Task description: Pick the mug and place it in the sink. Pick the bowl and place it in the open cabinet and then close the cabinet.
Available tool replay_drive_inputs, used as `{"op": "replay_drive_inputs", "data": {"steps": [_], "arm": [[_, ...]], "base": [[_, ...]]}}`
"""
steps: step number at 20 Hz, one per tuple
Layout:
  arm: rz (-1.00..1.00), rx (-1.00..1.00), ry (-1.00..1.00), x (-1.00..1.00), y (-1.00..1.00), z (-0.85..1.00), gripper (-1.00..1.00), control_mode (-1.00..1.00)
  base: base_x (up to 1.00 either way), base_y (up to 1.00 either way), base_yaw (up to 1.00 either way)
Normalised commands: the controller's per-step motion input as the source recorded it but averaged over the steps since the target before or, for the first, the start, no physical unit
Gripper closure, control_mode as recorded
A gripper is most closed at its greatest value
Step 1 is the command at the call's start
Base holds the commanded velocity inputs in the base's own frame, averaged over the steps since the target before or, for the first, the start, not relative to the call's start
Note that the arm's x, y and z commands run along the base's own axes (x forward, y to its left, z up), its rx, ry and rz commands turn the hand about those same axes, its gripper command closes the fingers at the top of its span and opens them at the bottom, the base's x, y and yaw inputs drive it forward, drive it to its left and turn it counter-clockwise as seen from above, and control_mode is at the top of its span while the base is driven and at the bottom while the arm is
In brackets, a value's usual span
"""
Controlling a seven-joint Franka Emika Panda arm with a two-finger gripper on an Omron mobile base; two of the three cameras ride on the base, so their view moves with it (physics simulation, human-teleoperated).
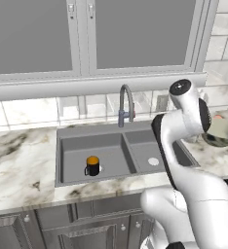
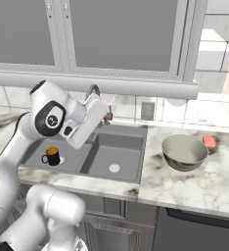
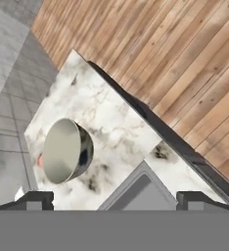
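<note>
The black mug [image 1: 92, 166] with its orange inside stands upright in the left basin of the dark grey sink [image 1: 67, 146]; the right base view has the mug [image 2: 52, 156] in the sink [image 2: 117, 144] too. The pale bowl [image 2: 184, 152] sits upright on the marble counter, right of the sink, partly behind my arm in the left base view [image 1: 222, 132]. In the hand view my gripper [image 3: 114, 201] is open and empty, above the sink's corner [image 3: 141, 193], with the bowl [image 3: 62, 149] ahead and to the left. The cabinet is out of view.
A grey gooseneck faucet [image 1: 125, 102] rises behind the sink. A small orange-red object [image 2: 209, 141] lies behind the bowl. Pale-framed frosted-glass cabinets [image 1: 135, 34] hang above. The counter's front edge [image 3: 150, 120] drops to a wooden floor [image 3: 185, 54].
</note>
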Motion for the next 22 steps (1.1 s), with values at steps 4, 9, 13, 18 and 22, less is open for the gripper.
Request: {"op": "replay_drive_inputs", "data": {"steps": [4, 9, 13, 18, 22], "arm": [[-0.02, 0.10, 0.00, 0.00, -0.46, 0.00, -1.00, -1.00], [0.00, 0.10, 0.00, 0.00, -0.48, 0.00, -1.00, -1.00], [0.00, 0.02, 0.00, 0.00, -0.44, -0.04, -1.00, -1.00], [0.00, 0.00, 0.00, 0.00, -0.27, -0.20, -1.00, -1.00], [0.00, 0.00, 0.01, 0.10, -0.18, -0.17, -1.00, -1.00]], "base": [[0.00, 0.00, 0.00], [0.00, 0.00, 0.00], [0.00, 0.00, 0.00], [0.00, 0.00, 0.00], [0.00, 0.00, 0.00]]}}
